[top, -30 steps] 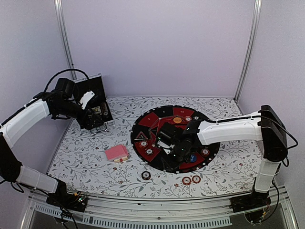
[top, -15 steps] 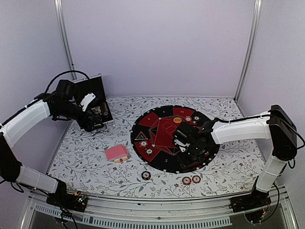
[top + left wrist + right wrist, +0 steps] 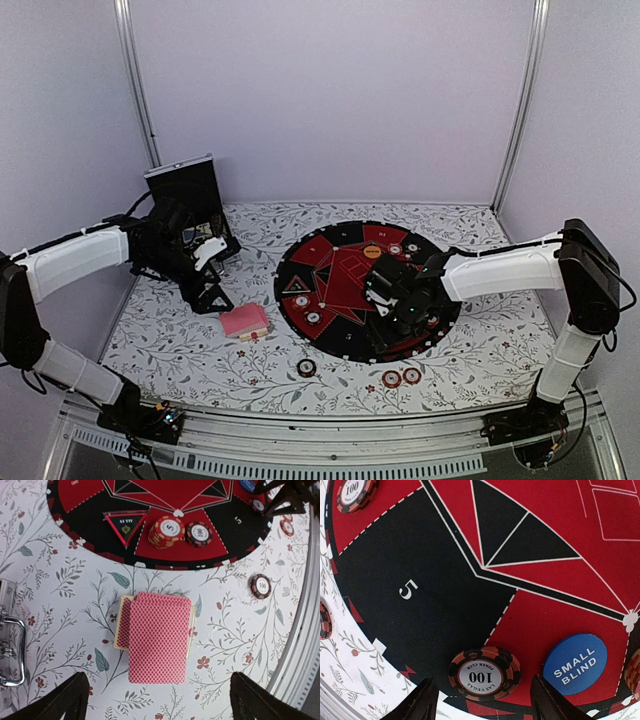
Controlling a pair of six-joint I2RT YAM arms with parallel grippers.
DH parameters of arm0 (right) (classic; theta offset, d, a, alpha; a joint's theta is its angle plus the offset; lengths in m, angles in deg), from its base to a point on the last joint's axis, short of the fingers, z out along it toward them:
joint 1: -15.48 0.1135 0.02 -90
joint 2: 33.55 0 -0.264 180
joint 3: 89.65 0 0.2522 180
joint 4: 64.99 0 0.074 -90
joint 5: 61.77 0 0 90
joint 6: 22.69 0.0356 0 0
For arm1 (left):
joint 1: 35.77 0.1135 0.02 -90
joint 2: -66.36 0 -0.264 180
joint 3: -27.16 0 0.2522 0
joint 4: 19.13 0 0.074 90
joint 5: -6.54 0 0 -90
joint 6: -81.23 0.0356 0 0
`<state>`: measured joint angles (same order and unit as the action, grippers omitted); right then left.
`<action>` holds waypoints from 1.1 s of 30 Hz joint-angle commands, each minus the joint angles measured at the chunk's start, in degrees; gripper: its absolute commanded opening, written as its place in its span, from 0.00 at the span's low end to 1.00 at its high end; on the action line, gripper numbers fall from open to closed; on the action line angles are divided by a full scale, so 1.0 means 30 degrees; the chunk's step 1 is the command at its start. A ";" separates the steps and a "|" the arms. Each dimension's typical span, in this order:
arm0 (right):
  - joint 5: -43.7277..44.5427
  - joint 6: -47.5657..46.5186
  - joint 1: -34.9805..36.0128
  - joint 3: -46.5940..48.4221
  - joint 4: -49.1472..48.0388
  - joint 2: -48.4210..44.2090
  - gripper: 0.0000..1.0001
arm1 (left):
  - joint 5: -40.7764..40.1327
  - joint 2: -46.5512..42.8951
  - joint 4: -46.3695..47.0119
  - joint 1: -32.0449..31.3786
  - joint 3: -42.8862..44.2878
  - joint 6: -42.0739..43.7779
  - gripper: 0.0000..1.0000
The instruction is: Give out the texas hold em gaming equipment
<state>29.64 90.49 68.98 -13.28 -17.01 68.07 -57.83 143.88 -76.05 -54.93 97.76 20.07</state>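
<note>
Lift the right gripper point(image 3: 484, 696) straight up, its jaws parted and empty astride the brown chip point(image 3: 484, 674) at the mat point(image 3: 420, 630) rim, while the left gripper point(image 3: 157, 686), jaws wide and empty, hovers over the cards point(image 3: 159, 635) beside the mat.

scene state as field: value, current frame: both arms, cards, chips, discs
left fingers: open, near the card deck, holding nothing
right fingers: open, either side of the 100 chip, not touching
card deck: pink backs up, on the table beside the mat
100 chip: flat on the mat near its rim
blue disc: SMALL BLIND, beside that chip
orange disc: on the mat, far side
</note>
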 commanded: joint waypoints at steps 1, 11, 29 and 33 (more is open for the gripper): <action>0.0271 0.0256 -0.0103 0.0848 0.0410 -0.0491 0.67 | -0.0444 0.0714 0.0120 -0.0528 -0.0693 0.1018 1.00; 0.1477 0.0633 -0.0092 0.3747 0.2156 -0.2255 0.85 | -0.1699 0.1971 0.1183 -0.1649 -0.2059 0.2218 1.00; 0.0159 0.1238 -0.0090 0.4360 0.1399 -0.3024 0.89 | -0.3150 0.4499 0.2637 -0.2109 -0.1953 0.3182 1.00; 0.0060 0.1188 -0.0107 0.4385 0.1338 -0.2946 0.88 | -0.3125 0.4598 0.2648 -0.2130 -0.1954 0.3539 1.00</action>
<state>30.63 93.51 68.94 -0.10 -11.94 60.47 -66.81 157.03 -69.05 -60.50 91.37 28.72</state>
